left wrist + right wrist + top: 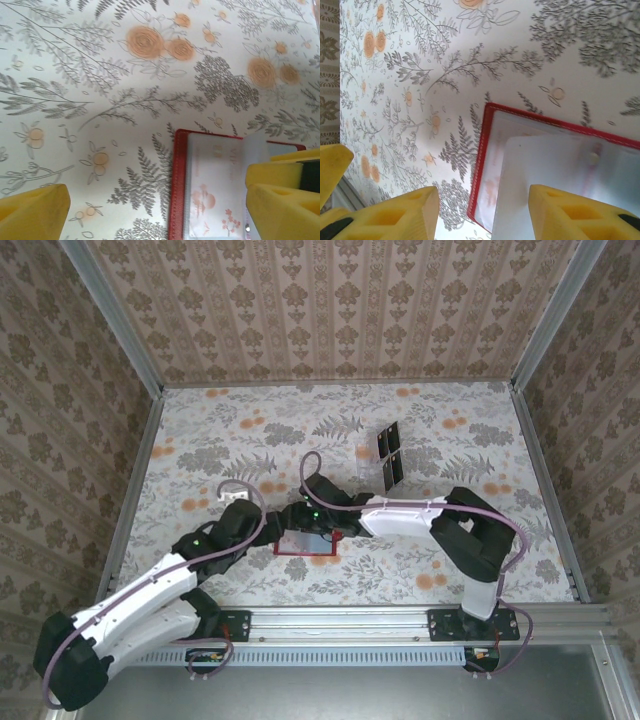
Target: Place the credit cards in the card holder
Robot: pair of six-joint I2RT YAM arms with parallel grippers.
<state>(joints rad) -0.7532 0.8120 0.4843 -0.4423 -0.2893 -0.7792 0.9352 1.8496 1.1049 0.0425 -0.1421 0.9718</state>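
Observation:
The red card holder (306,551) lies open on the flowered table, pale clear sleeves up. In the left wrist view its red edge (179,190) runs between my yellow fingers; the left gripper (157,200) is open, its right finger (280,200) over the sleeves. My right gripper (482,200) hangs over the holder's (481,165) corner with its jaws apart; a pale sleeve leaf (560,190) stands up beside its right finger (570,215). In the top view the left gripper (266,530) and the right gripper (308,520) meet at the holder. Dark credit cards (390,455) stand further back.
The cards stand in a clear plastic rack (367,449) behind the right arm. Patterned walls with metal posts close in the table (200,460) on three sides. A metal rail (340,620) runs along the near edge.

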